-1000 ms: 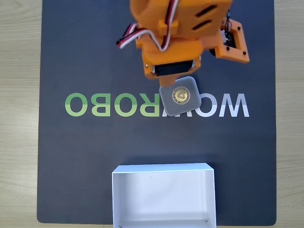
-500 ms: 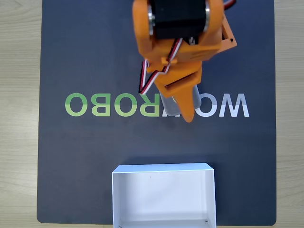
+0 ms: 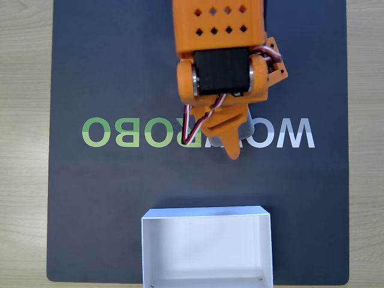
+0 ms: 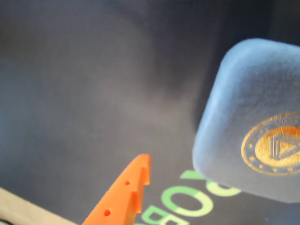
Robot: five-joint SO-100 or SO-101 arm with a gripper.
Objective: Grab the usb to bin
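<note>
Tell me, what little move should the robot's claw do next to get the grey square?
Probably ease down a little and close. In the fixed view the arm covers most of the usb. In the wrist view the usb lies flat on the mat, with one orange finger beside it, not touching. The bin waits nearer the bottom edge.

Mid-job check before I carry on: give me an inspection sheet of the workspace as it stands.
Surface: dark mat with green and white lettering, on a light wooden table.
Job's things: usb lies flat on the mat, emblem up, mostly under the arm in the fixed view; bin sits at the near edge, nothing inside.
Clutter: nothing seen.
Grippers: gripper sits low over the usb; one orange finger shows beside it in the wrist view, apart from it; it is open.
Cables: red, white and black wires loop at the wrist.
Surroundings: nothing seen beyond the table.
</note>
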